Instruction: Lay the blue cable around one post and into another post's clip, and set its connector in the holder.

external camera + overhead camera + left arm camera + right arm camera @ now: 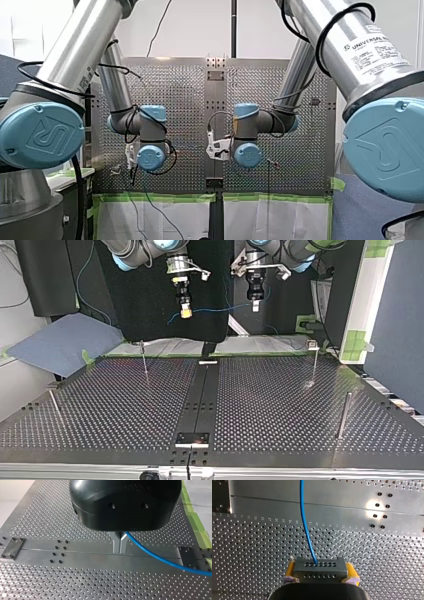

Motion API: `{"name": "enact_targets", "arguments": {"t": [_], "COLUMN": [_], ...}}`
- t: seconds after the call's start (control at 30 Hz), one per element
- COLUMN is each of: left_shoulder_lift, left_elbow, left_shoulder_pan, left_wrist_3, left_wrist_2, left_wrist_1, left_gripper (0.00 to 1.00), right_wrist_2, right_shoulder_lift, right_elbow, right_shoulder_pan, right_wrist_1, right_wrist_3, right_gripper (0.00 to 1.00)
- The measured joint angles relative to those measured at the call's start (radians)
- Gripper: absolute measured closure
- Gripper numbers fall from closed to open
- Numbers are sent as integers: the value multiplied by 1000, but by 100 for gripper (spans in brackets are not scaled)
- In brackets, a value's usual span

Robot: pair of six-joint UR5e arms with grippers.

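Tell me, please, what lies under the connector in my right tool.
Only perforated table shows beneath the connector, which my right tool holds well above it, the blue cable leading off. The patch directly behind the connector is covered.

- The silver perforated metal table [280, 405] lies open through its middle.
- In the top view, thin metal posts rim it: far-left post [144, 359], far-right post [315, 365], near-right post [344, 415], near-left post [54, 405].
- A thin blue cable [220, 308] spans between left gripper [255, 304] and right gripper [185, 313], well above.
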Motion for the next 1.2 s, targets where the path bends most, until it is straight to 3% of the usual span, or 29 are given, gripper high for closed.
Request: {"name": "enact_targets", "arguments": {"t": [0.2,0.37,0.5,0.9,1.2], "left_shoulder_lift": [0,0,0,4,19], "left_elbow": [0,0,0,-3,-54], "left_shoulder_pan": [0,0,0,-3,-45], "left_wrist_3": [0,0,0,3,12], "left_wrist_2": [0,0,0,3,52], "left_wrist_1": [0,0,0,1,1], "left_gripper": [100,100,100,100,100], "right_wrist_2": [-1,-1,-2,-2,-2], "right_shoulder_lift": [7,45,75,90,91], "right_elbow": [0,0,0,0,0], "right_shoulder_pan": [7,44,60,64,64], "right_wrist_1": [6,13,14,14,14], "right_wrist_3": [-2,-3,-3,-3,-3], "right_gripper": [100,100,100,100,100]}}
